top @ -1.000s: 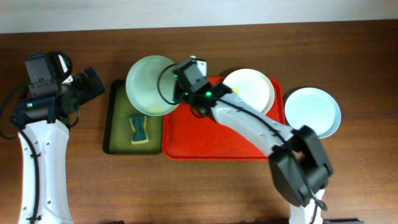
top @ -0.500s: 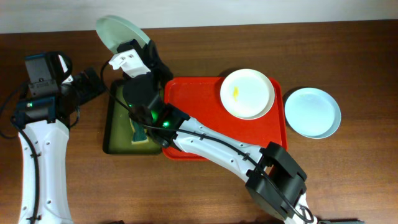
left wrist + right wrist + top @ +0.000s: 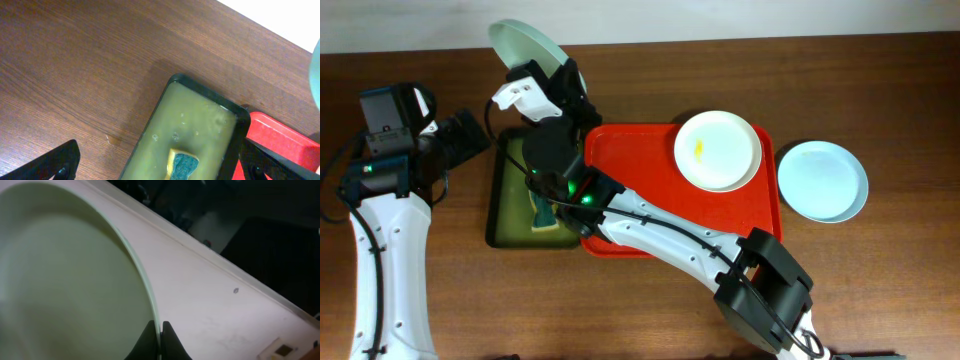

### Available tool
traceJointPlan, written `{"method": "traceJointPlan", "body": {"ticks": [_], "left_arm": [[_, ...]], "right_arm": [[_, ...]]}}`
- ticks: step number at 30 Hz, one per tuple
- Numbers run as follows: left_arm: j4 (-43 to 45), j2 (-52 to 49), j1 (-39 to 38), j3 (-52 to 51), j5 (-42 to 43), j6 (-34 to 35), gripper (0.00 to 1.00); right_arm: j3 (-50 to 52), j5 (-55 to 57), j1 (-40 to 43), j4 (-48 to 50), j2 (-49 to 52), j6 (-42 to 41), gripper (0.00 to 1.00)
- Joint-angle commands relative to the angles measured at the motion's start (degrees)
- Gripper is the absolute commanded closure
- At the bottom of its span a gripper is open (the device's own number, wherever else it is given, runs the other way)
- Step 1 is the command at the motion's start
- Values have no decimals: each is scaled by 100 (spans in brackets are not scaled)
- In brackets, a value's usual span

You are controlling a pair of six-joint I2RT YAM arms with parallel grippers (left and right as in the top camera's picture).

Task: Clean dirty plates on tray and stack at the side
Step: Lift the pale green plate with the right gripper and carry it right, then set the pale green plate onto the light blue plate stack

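Observation:
My right gripper [image 3: 545, 70] is shut on the rim of the pale green plate [image 3: 523, 45] and holds it tilted up high over the back of the dark green tray; in the right wrist view the fingers [image 3: 160, 332] pinch the plate's edge [image 3: 75, 280]. The white plate [image 3: 718, 150] with a yellow smear lies on the red tray [image 3: 650, 225] at its back right. The pale blue plate [image 3: 823, 180] lies on the table right of the red tray. My left gripper [image 3: 160, 167] is open above the bare table just left of the dark green tray's back end.
The dark green tray [image 3: 510, 205] holds cloudy water and a yellow-and-blue sponge [image 3: 542, 212], also in the left wrist view [image 3: 182, 164]. My right arm stretches across the red tray's front left. The left arm stands at the table's left side.
My right gripper carried the pale green plate from above the red tray's left edge up and left, tilting it on edge; in the last half second it barely moved. The left arm stayed still.

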State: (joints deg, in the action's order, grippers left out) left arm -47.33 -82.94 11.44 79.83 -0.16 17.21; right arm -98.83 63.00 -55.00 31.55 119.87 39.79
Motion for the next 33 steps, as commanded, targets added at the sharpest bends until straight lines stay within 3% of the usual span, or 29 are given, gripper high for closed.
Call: {"method": "traceJointPlan", "body": {"ticks": [1,4,5,8,10,14,17,18,22,24,27,29,33], "left_arm": [[11,2,33,24,39,57,1],[11,2,35,24,42,57,1],[11,2,35,24,42,57,1],[11,2,35,24,39,57,1],[11,2,35,24,42,57,0],[11,2,35,24,42,57,1],[11,2,35,26,42,57,0],[11,2,33,26,39,57,1],[11,2,35,24,42,57,1],[11,2,35,26,42,57,1],[11,2,35,24,42,57,0],[11,2,35,24,42,57,1],[11,2,35,26,42,57,1]], "right_arm": [[-83,365,-48,-271,-57,-522,96],[-83,354,-44,-1617,-57,-1976,96],[-83,293,-37,-2570,-57,-2983,96],[-83,-1408,13,-4951,-57,-5213,96],[-81,-1803,155,-5501,-57,-5969,96],[-83,-2135,579,-5584,-319,-6019,96],[-83,-3471,1276,-6334,-1016,-6933,96],[-83,-4675,1923,-6806,-1226,-7197,96],[-83,-7567,4006,-8194,-1237,-7202,96],[-83,-8155,5254,-9099,-1237,-7195,96],[-81,-8065,6682,-9986,-1237,-6679,96],[-70,-7147,7536,-10542,-1237,-6553,96],[505,-5755,7871,-10622,-1237,-6557,96]]}}
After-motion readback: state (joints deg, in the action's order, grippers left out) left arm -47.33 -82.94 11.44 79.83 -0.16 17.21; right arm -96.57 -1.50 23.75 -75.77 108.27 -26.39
